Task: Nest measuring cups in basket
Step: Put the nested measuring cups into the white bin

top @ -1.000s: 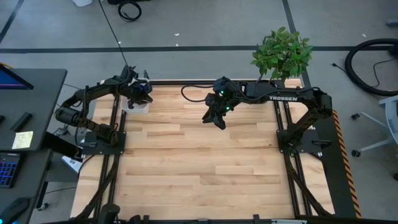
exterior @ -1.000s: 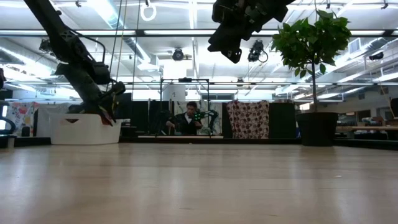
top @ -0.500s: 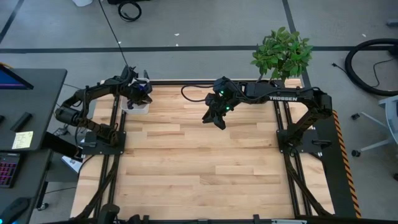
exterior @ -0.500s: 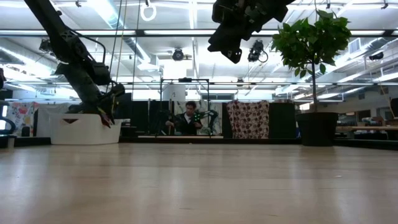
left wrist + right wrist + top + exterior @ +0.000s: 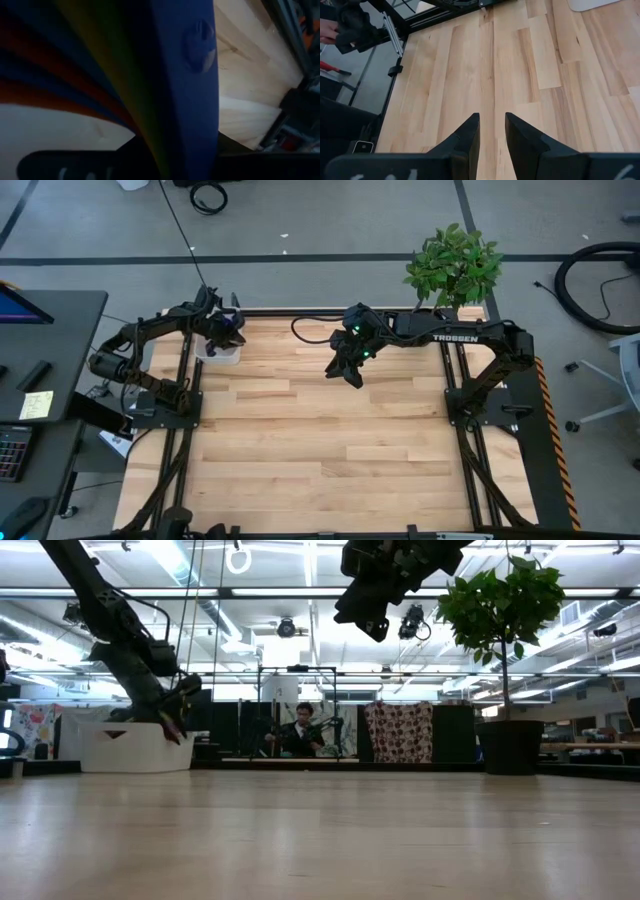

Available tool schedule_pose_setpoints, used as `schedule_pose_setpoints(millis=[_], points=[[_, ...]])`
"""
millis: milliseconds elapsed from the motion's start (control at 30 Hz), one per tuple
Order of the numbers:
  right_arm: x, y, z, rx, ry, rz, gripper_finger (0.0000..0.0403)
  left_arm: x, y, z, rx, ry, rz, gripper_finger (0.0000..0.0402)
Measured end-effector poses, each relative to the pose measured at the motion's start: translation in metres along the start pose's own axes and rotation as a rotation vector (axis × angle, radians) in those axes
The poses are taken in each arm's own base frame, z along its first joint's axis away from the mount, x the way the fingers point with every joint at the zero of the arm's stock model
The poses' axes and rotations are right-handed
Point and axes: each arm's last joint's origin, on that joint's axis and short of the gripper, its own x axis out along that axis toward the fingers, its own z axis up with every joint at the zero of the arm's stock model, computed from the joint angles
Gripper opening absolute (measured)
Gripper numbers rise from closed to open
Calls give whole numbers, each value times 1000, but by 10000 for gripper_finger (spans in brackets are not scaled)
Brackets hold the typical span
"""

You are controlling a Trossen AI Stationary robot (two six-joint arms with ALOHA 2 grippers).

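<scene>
I had the left gripper [image 5: 228,332] down over the basket [image 5: 219,350], the white container sitting at the far left corner of the worktop [image 5: 320,450], just beside the left arm's base frame. Through the left wrist camera the view was filled by the measuring cups [image 5: 185,75]: a fan of stacked handles, dark blue outermost with orange, red and yellow bands behind it, pressed right up against the lens, with pale wood planks visible past them. Those jaws stood a narrow gap apart, though the handles blocked my view of them, and from above the gripper was only a dark mass over the basket; I could not tell whether the cups were still gripped or merely lying against it. In the low view the left gripper [image 5: 178,705] hung at the basket's [image 5: 135,747] near end, its tip level with the rim. The right gripper [image 5: 350,372] waited high over the middle of the worktop's far half, well apart from the basket, its jaws a narrow gap apart and holding nothing, with bare planks below them in its own wrist view [image 5: 492,131]. Compared with a second before, I saw almost no change: both arms sat in the same places, and only the left gripper tip had shifted very slightly at the basket's edge.
</scene>
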Motion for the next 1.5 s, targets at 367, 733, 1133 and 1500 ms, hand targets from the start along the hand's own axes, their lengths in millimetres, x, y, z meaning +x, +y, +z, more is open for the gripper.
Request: schedule_pose_setpoints(millis=[367, 733, 1133, 1500], points=[[-1, -2, 0, 31, -3, -3, 96, 0, 1, -1, 60, 3, 10, 70], [-2, -3, 0, 33, -3, 0, 96, 0, 1, 0, 68, -13, 24, 48], [-2, -3, 0, 32, -3, 0, 96, -5, 2, 3, 85, 74, -85, 48], [-2, -3, 0, 22, -3, 1, 96, -2, -2, 4, 46, 33, -85, 48]])
